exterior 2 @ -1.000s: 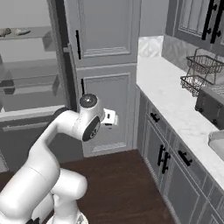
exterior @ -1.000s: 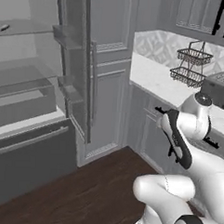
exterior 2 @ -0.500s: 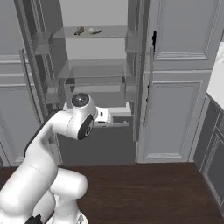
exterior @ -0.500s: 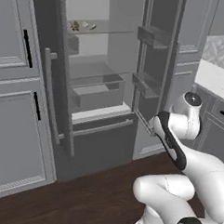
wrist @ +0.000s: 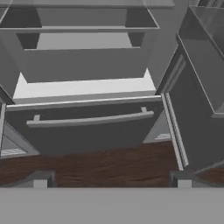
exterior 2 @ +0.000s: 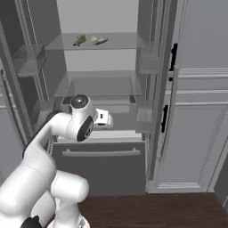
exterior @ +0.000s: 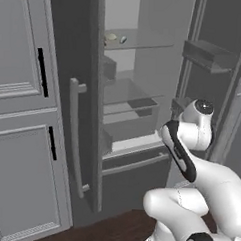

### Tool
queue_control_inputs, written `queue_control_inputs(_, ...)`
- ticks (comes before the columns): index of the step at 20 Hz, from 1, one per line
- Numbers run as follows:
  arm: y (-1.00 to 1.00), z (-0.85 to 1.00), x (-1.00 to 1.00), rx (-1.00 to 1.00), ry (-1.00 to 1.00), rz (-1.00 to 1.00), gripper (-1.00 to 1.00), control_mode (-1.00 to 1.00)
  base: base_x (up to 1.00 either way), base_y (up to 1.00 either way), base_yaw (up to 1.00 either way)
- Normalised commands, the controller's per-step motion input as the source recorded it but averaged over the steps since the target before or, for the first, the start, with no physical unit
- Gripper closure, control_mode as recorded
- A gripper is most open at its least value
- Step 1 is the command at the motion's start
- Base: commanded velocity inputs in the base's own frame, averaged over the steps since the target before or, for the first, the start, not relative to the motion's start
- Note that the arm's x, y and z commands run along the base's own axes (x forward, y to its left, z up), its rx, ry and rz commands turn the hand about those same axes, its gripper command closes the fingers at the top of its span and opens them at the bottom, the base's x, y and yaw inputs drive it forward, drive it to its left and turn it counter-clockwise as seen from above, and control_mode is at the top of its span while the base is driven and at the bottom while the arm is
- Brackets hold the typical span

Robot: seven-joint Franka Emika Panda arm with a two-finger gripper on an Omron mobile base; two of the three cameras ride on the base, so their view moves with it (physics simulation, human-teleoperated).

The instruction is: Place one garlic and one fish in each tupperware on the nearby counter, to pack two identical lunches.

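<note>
You face the tall grey open refrigerator [exterior 2: 102,89], doors swung wide. Its grey freezer drawer with bar handle [wrist: 89,119] sits shut below. Small food items [exterior 2: 91,40] rest together on the top glass shelf [exterior 2: 120,44]. The gripper [wrist: 111,179] is spread open, holding nothing.

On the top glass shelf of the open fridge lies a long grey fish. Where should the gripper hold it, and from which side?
Probably across the middle of the fish, coming from the open front and slightly above. It lies flat and long on the glass shelf, so closing across its narrow width seems safest.
</note>
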Motion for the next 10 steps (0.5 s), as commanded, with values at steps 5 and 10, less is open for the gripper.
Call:
queue_control_inputs(5, 0.0, 0.0, 0.0, 0.0, 0.0, 0.0, -1.0, 1.0, 0.95, -0.41, 0.41)
queue_control_inputs(10, 0.0, 0.0, 0.0, 0.0, 0.0, 0.0, -1.0, 1.0, 0.21, -0.05, 0.11)
